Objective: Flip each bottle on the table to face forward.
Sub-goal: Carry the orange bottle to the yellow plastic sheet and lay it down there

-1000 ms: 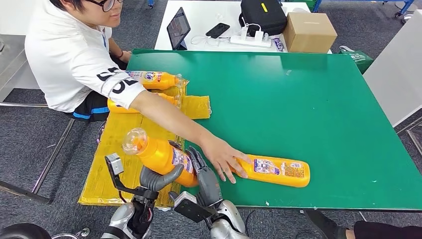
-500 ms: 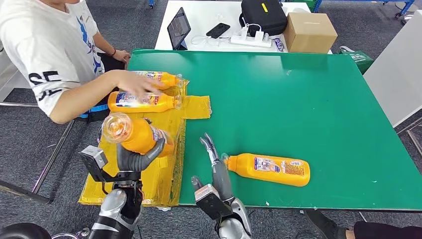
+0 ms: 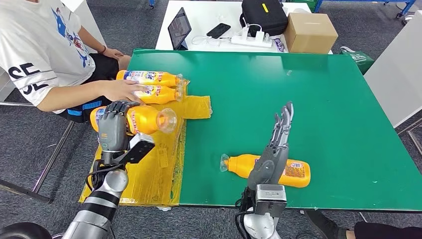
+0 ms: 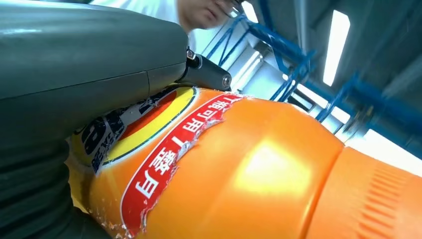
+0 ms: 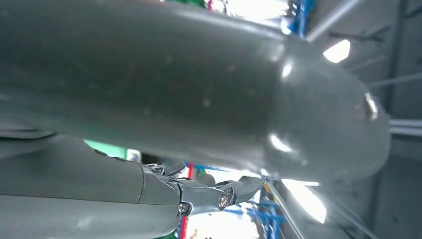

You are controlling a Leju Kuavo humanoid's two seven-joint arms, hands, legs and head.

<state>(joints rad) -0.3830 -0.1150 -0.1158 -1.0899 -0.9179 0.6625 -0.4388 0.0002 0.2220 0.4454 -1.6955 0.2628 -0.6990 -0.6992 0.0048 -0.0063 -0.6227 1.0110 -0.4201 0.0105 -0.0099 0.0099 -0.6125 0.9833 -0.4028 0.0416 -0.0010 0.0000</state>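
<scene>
Left hand [image 4: 74, 99] grips orange bottle [image 4: 259, 179], index finger across its torn red-and-yellow label [image 4: 164, 149]. Person at 12 o'clock; blue beams and ceiling light [image 4: 336, 47] at 2 o'clock.

Glossy orange plastic bottle [image 3: 135, 119] with torn paper label in matt grey plastic left hand [image 3: 112, 130], second glossy bottle on table [image 3: 271, 170] on smooth matt green table [image 3: 328, 99], crinkled shiny yellow plastic sheet [image 3: 149, 172], right hand [image 3: 275, 149] smooth grey, silvery metal arms.
</scene>
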